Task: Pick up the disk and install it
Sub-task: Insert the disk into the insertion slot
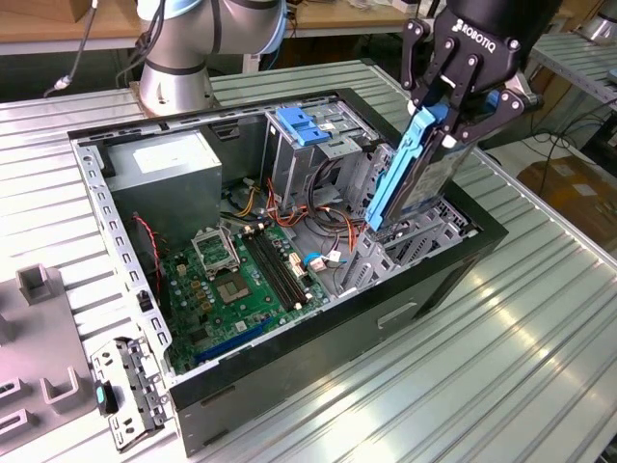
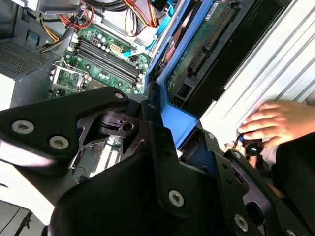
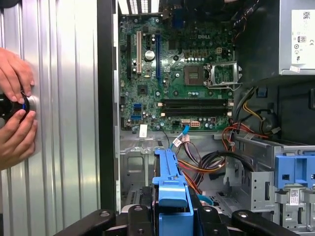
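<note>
In the exterior view the gripper (image 1: 453, 121) hangs over the exterior view's right end of the open computer case (image 1: 289, 386). Its claw is clamped on the upper end of the disk (image 1: 400, 178), which is in the air and tilted. The disk's lower end reaches down toward the drive cage (image 1: 424, 236), but I cannot tell whether it touches. A second blue carrier (image 1: 304, 125) sits in a bay farther back, and the motherboard (image 1: 231, 280) lies on the case floor. In the second wrist view the black fingers (image 2: 157, 142) pinch the blue frame of the disk (image 2: 179, 115) from both sides, and its green circuit board (image 2: 206, 44) is bare. In the first wrist view the disk's blue end tab (image 3: 172, 196) stands between the fingers. A person's hands (image 3: 15, 113) rest on the ribbed table (image 3: 74, 98) beside the case. I judge the disk stiff, fairly heavy for its size and easily hurt by knocks. Its plastic frame looks smooth and may flex a little. It is best gripped firmly on the blue frame, never on the bare board or the connector.
</note>
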### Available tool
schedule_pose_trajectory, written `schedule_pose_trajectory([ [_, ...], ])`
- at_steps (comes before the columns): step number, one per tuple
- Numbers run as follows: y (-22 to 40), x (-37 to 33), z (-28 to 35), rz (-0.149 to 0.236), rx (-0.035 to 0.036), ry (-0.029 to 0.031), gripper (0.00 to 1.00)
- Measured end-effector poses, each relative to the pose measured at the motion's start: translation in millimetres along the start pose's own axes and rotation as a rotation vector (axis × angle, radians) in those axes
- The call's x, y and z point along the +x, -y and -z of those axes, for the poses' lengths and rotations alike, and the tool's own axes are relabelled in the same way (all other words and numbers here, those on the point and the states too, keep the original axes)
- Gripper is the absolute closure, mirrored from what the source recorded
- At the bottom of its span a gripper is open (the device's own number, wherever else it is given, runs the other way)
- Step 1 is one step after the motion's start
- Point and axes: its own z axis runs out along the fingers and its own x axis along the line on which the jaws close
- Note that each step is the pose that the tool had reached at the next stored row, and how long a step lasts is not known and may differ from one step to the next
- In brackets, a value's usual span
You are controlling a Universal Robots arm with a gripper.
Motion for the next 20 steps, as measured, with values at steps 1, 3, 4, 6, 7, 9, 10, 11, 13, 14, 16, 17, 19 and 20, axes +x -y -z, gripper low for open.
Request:
schedule_pose_trajectory([
  [1, 2.2, 0.0, -1.2, 0.000, 0.0000, 0.0000, 0.63],
  [3, 4.2, 0.4, -4.3, 0.000, 0.0000, 0.0001, 0.63],
  [4, 4.8, 0.7, -5.2, 0.000, 0.0000, 0.0000, 0.63],
  [6, 5.7, 2.2, -7.0, 0.000, 0.0000, -0.0001, 0.63],
  [7, 6.1, 2.9, -7.7, 0.000, 0.0000, -0.0001, 0.63],
  [9, 6.4, 4.1, -10.1, 0.000, 0.0000, 0.0001, 0.63],
  [10, 6.5, 4.3, -11.2, 0.000, 0.0000, -0.0002, 0.63],
  [11, 6.6, 4.3, -12.0, 0.000, 0.0000, -0.0001, 0.63],
  [13, 6.8, 4.5, -13.8, 0.000, 0.0000, 0.0001, 0.63],
  [14, 6.8, 4.7, -14.8, 0.000, 0.0000, 0.0001, 0.63],
  [16, 6.8, 5.0, -16.4, 0.000, 0.0000, 0.0000, 0.63],
  [17, 6.8, 5.1, -16.9, 0.000, -0.0001, -0.0001, 0.63],
  [19, 6.9, 5.3, -18.0, 0.000, -0.0003, -0.0001, 0.63],
  [20, 6.9, 5.4, -18.2, 0.000, -0.0004, -0.0002, 0.63],
])
